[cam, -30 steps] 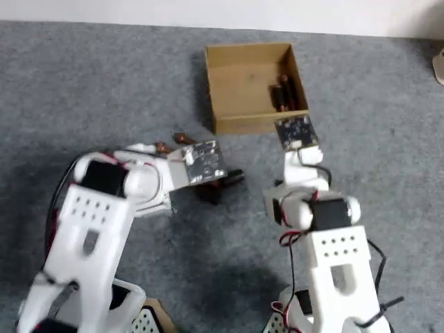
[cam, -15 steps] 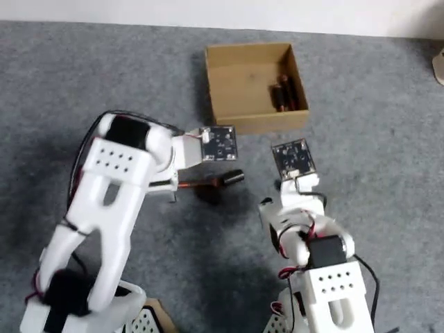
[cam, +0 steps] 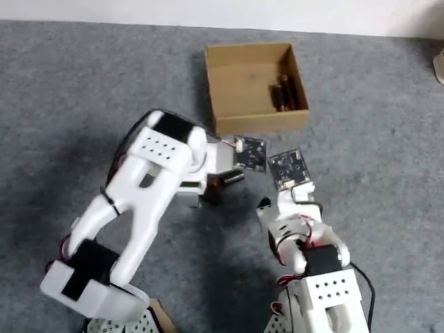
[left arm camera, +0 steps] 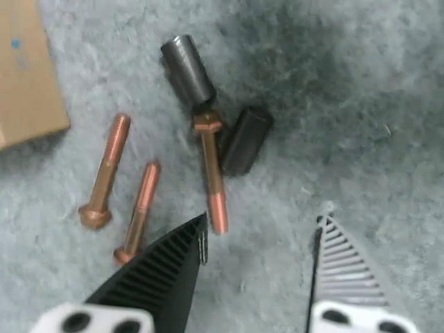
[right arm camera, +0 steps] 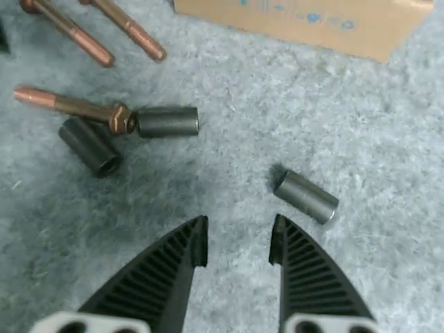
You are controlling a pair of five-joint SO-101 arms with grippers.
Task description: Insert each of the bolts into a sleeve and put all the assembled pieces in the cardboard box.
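Grey carpeted worktop [cam: 83, 83], pale wall [cam: 208, 10] behind. A bolt [right arm camera: 69, 105] lies flat, head touching a sleeve [right arm camera: 167, 121], axes roughly aligned. Left end effector [left arm camera: 263, 220] and right end effector [right arm camera: 239, 222] hold their jaws apart.

Grey carpet [cam: 76, 90] runs back to a white wall [cam: 208, 10].

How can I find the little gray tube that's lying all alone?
Start at the cardboard box on the gray carpet. In the stretch between its wall and the right tool, close to the tool, lies one sleeve. The other two sleeves huddle against a copper bolt; this one touches nothing.
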